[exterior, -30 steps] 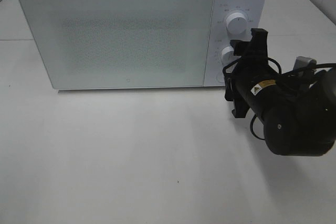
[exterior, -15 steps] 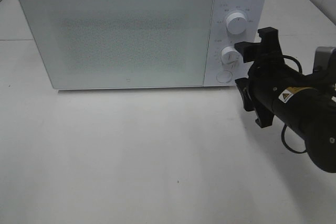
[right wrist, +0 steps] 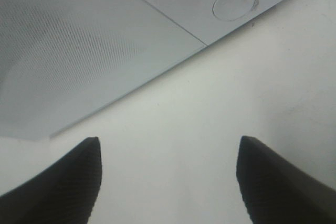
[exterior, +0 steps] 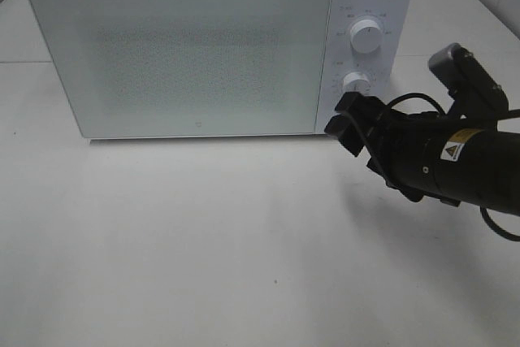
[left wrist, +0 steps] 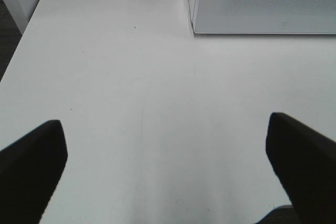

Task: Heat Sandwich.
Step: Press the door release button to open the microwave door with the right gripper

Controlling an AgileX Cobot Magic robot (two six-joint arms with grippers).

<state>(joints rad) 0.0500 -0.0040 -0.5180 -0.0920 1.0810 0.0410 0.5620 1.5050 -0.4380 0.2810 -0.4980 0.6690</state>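
step judged: round button (right wrist: 234,3) to be pressed | sandwich: not seen; microwave (exterior: 179,54) door shut | right fingers (right wrist: 58,182): spread wide, empty, held near button | left fingers (left wrist: 31,166): wide, empty, over table (left wrist: 131,77) | advice: one fingertip is to be centred and pushed squarely

Bright diffuse light — faint shadows (right wrist soft-focus)

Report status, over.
Left gripper open, empty, over table. Right gripper open, empty, near microwave button. Sandwich not in view; microwave door shut.
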